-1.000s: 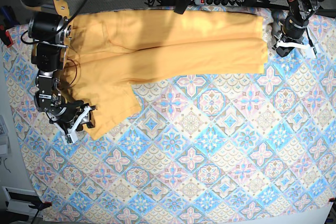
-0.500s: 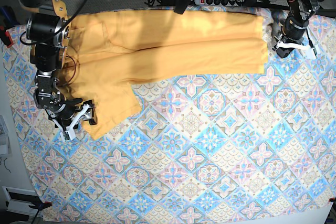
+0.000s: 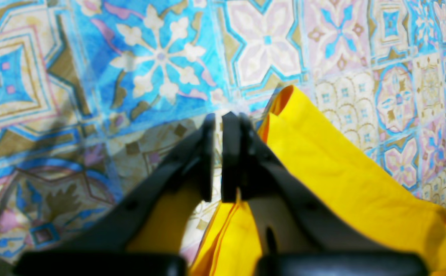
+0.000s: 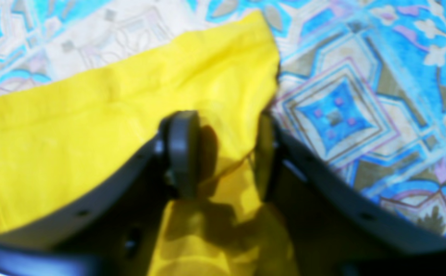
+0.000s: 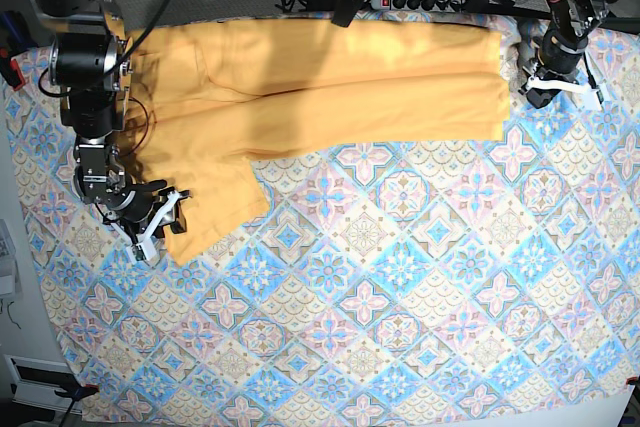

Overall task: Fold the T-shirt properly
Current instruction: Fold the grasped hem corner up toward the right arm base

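Right hand (image 4: pixel 223 153) part-open, fingers straddling the sleeve hem of the T-shirt (image 5: pixel 320 77); grip not confirmed. Left hand (image 3: pixel 218 157) closed on nothing, with the shirt's far end just beside it. Shirt lies along the surface's (image 5: pixel 400 297) far edge.

T-shirt (image 5: pixel 320 82): soft matt woven cloth, plain yellow-orange, lightly creased, thin enough to bunch into folds between the right gripper's (image 4: pixel 223 153) fingers. Tablecloth (image 5: pixel 400 297): matt printed cloth, flat, smooth weave beyond the fingertips. Right gripper: dark matt plastic fingers, both ending in blunt, squarish tips of smooth, dull finish. Left gripper (image 3: pixel 217 153): black matt plastic, smooth, cloth just beside it.
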Robot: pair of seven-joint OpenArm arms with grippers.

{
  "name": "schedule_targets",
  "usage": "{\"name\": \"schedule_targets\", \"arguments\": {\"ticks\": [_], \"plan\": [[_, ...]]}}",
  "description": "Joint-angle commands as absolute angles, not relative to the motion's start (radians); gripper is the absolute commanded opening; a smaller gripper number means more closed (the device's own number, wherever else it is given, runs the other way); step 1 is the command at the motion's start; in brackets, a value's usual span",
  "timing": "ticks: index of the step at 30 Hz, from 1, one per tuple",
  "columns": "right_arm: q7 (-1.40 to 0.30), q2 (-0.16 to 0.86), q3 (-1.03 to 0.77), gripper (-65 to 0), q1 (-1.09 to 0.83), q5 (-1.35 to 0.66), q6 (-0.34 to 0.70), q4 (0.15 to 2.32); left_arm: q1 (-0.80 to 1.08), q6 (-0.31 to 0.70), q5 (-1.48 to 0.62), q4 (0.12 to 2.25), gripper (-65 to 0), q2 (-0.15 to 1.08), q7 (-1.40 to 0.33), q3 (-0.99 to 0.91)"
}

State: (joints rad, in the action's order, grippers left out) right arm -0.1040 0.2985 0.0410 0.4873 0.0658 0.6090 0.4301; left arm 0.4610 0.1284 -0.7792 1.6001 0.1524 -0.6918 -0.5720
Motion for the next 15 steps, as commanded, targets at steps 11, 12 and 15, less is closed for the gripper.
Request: {"name": "schedule_targets", "arguments": {"ticks": [11,12,15], "plan": [[-0.154,0.311,-0.113,-65.0,0.321,0.07,0.627,0.766,0.466,0.134,-0.789,1.613,-61.4,0.165,-0.68,-0.581],[-0.18,0.311,-0.133,-65.0,0.294,0.07,0.627,0.822,0.466,0.134,-0.789,1.613,-61.4,0.165,-0.68,-0.582],[-0.265,0.311,-0.176,-65.0,0.197,0.07,0.627,1.006,0.466,0.134,-0.789,1.613,-61.4,0.168,-0.68,-0.582]]}}
